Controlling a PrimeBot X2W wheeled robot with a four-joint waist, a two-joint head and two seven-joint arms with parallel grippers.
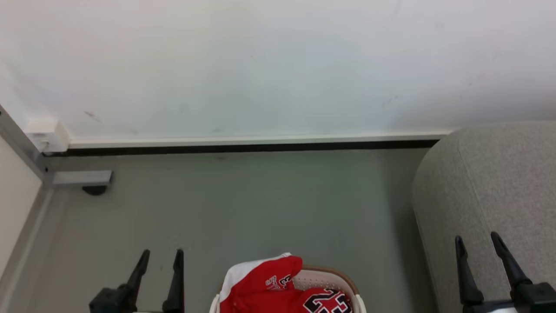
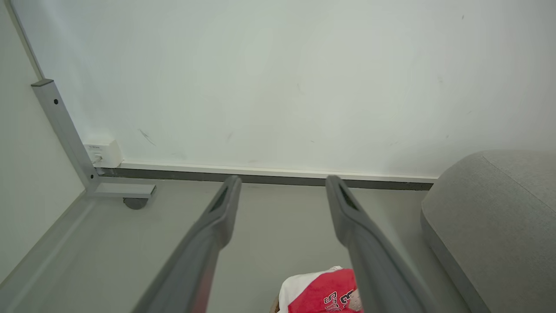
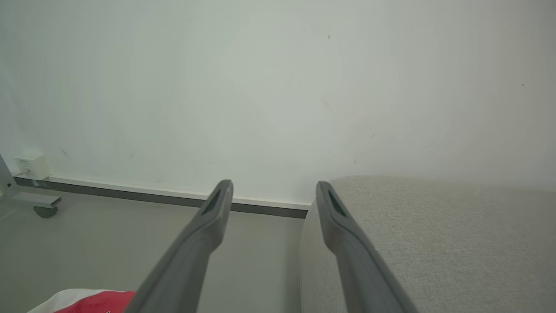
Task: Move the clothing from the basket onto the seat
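Wall (image 1: 278, 65): we are facing plain white, faintly scuffed.
Floor (image 1: 260, 204): we are seeing smooth grey-green.
Skirting (image 1: 260, 140): we are seeing a white strip.
Left corner: we are noting a white box (image 1: 45, 134) beside a grey metal frame (image 1: 80, 177).

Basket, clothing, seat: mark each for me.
basket (image 1: 319, 280), head view, perforated white inner wall.
clothing (image 1: 256, 284), head view, red fabric left of the lettering.
seat (image 1: 486, 174), head view, grey upholstered top.

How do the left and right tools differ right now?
The left tool hangs over the floor, while the right tool hangs over the seat edge. The left tool is close beside the basket; the right tool is farther from it. Both are open, empty and point toward the wall.
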